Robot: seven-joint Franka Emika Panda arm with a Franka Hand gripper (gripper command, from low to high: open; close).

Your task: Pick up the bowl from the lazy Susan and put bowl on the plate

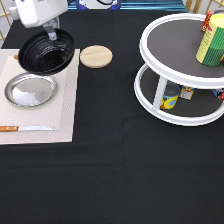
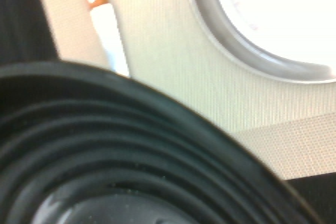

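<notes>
The glossy black bowl (image 1: 46, 52) with ridged rings hangs tilted in the air at the exterior view's top left, just above the far edge of the silver plate (image 1: 31, 90). My gripper (image 1: 51, 33) is shut on the bowl's far rim. The plate lies on a pale placemat (image 1: 60, 110). In the wrist view the bowl (image 2: 112, 165) fills the lower part, with the plate's rim (image 2: 262, 55) and the placemat (image 2: 195, 100) beyond it. The white two-tier lazy Susan (image 1: 170, 65) stands at the exterior view's right, away from the gripper.
A round pale wooden disc (image 1: 96, 56) lies right of the bowl. A knife (image 1: 25, 128) rests on the placemat below the plate. A yellow-green can (image 1: 213, 39) stands on the lazy Susan's upper shelf; small items (image 1: 170, 101) sit on its lower shelf.
</notes>
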